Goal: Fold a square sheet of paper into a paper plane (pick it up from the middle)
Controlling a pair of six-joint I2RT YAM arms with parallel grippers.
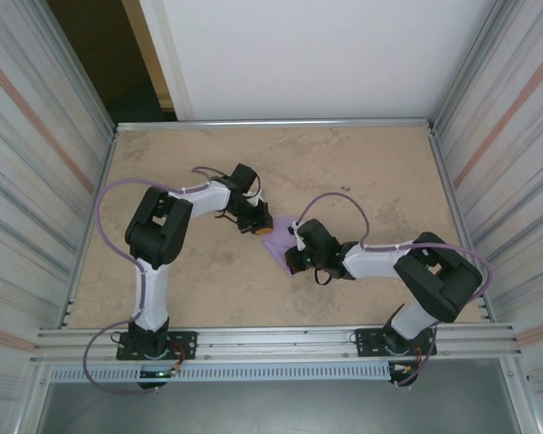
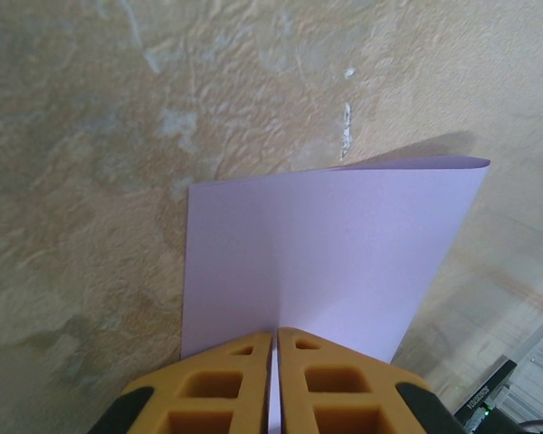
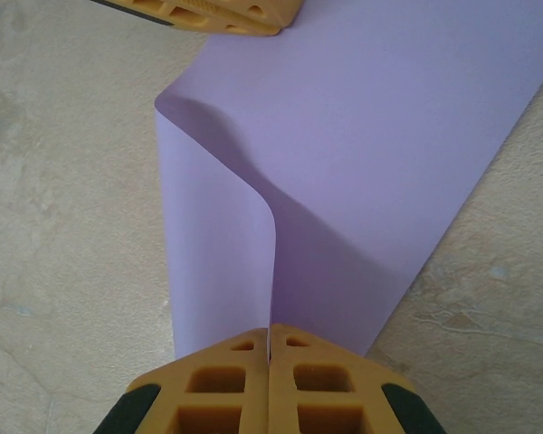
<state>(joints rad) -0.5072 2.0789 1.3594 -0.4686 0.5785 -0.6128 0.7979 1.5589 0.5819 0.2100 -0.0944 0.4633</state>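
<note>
The left end effector [image 2: 274, 336] has its yellow-orange fingers [image 2: 208, 384] pressed together, pinching one edge of a square sheet of thin lavender-purple paper [image 2: 326, 253]. The right end effector [image 3: 270, 333] is closed just as tight on the opposite side, where the sheet's edge is lifted and curls over in a soft, rounded bend. Between the two grips the paper is loosely bowed, with no sharp crease. It sits near the middle of the mottled tan table [image 1: 362, 172]. I cannot tell whether its underside touches the surface. The two black-and-white arms reach inward toward each other.
</note>
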